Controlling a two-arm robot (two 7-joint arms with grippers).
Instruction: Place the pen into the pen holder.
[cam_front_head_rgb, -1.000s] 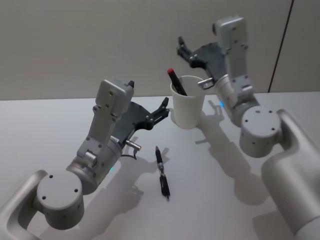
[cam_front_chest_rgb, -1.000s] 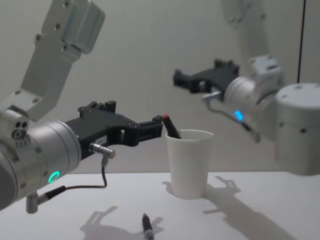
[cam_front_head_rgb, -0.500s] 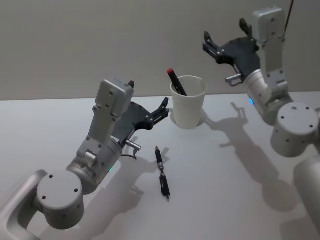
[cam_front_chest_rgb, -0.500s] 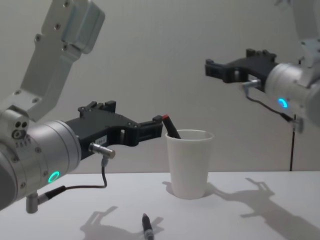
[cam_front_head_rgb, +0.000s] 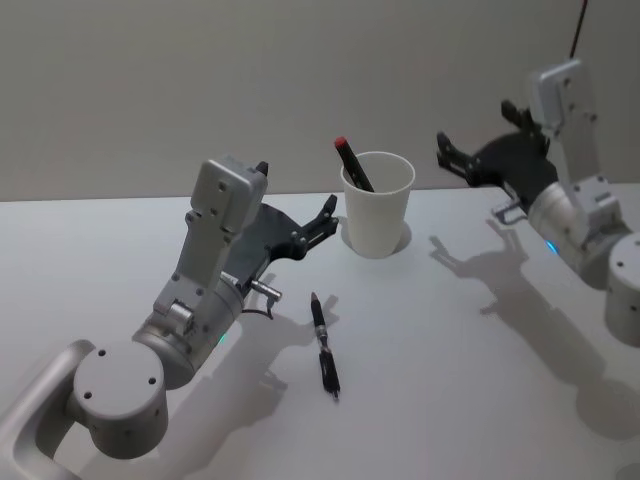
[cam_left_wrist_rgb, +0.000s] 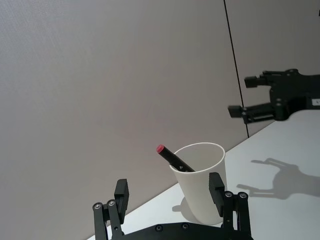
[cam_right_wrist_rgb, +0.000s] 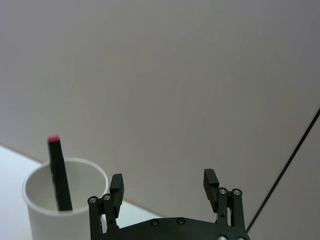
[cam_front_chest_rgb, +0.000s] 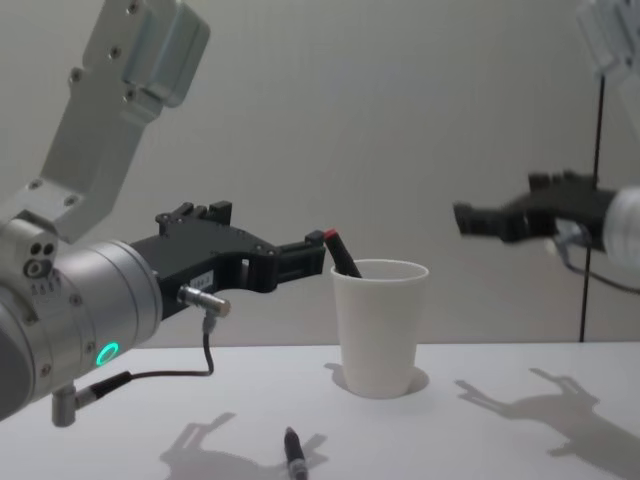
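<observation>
The pen holder (cam_front_head_rgb: 377, 210) is a white paper cup standing upright at the table's far middle, with a red-tipped black pen (cam_front_head_rgb: 352, 165) leaning inside it. A second black pen (cam_front_head_rgb: 324, 345) lies flat on the table in front of the cup. My left gripper (cam_front_head_rgb: 325, 220) hovers open just left of the cup, level with its rim and holding nothing. My right gripper (cam_front_head_rgb: 472, 128) hangs open and empty in the air to the right of the cup. The chest view shows the cup (cam_front_chest_rgb: 378, 325), the left gripper (cam_front_chest_rgb: 305, 258) and the right gripper (cam_front_chest_rgb: 470, 218).
The white table (cam_front_head_rgb: 470, 380) stretches wide around the cup and the lying pen. A plain grey wall (cam_front_head_rgb: 200, 80) stands close behind it. A thin dark seam runs down the wall at the right.
My right arm has swung away from above the cup, going right and lower, with its gripper still open. The left arm, the cup and both pens have not moved.
</observation>
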